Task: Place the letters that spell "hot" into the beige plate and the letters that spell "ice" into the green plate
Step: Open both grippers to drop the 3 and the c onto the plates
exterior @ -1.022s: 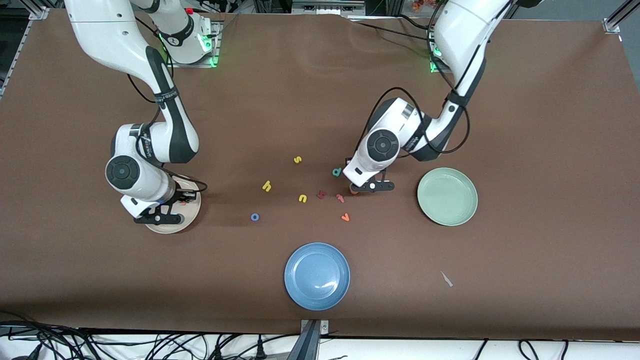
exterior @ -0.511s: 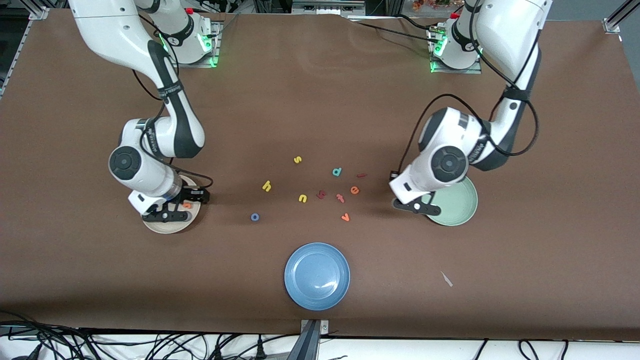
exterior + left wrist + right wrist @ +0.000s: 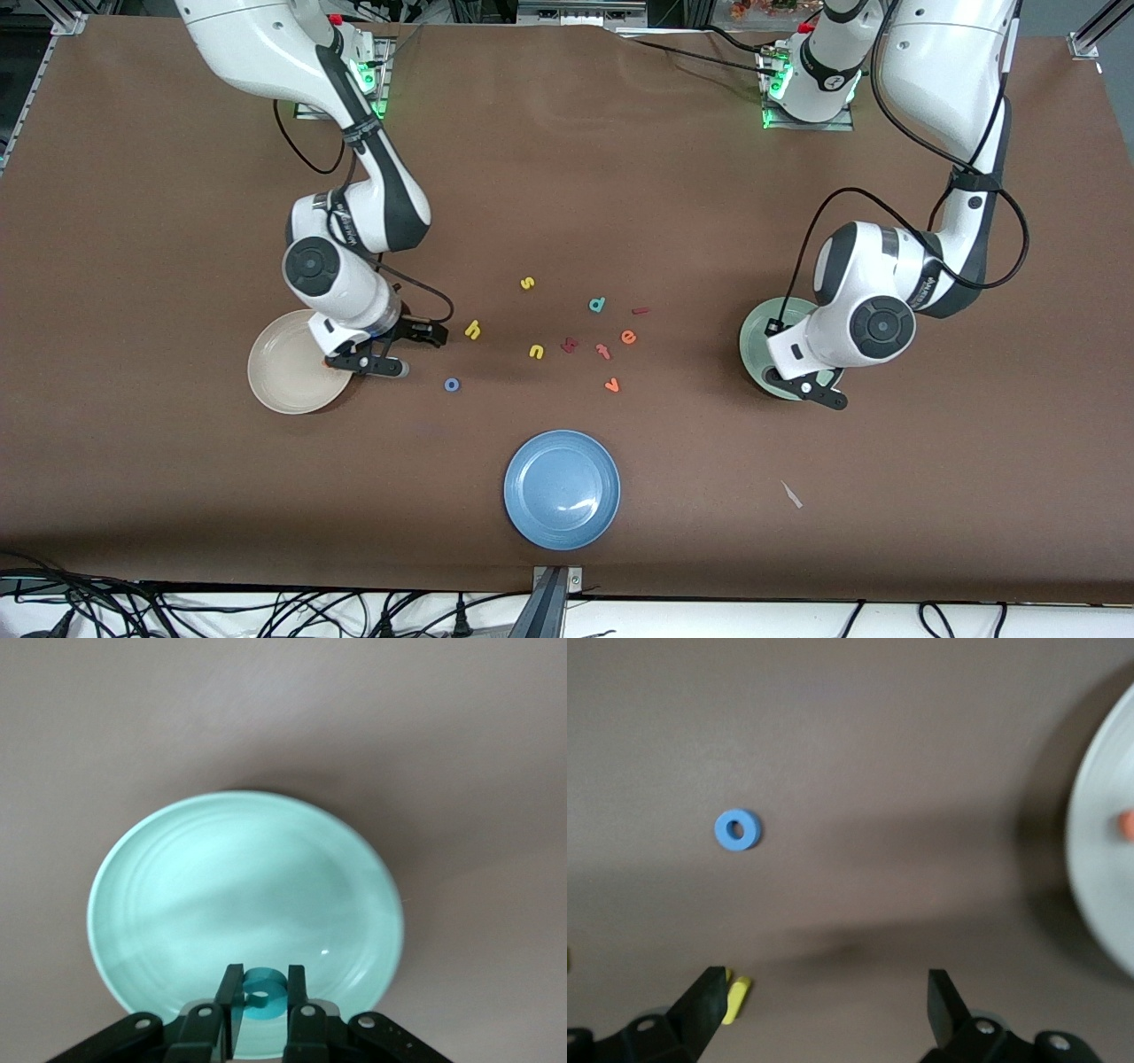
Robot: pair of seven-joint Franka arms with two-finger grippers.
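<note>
over green plate [image 3: 159,904]: left gripper [image 3: 260,1005] now arrived from letter cluster, fingers clamped on teal c [image 3: 262,994], not yet dropped. right gripper [image 3: 824,1001] left beige plate [image 3: 275,377], jaws now spread, empty, over table near yellow h [image 3: 472,330]; orange t [image 3: 1126,825] stays in plate. blue o [image 3: 737,829], e [image 3: 628,337], i [image 3: 640,311] remain on table.

A robotics lab: two white robot arms [image 3: 354,221] bolted to a brown-covered tabletop [image 3: 567,177], cables [image 3: 266,611] trailing along its edge.
</note>
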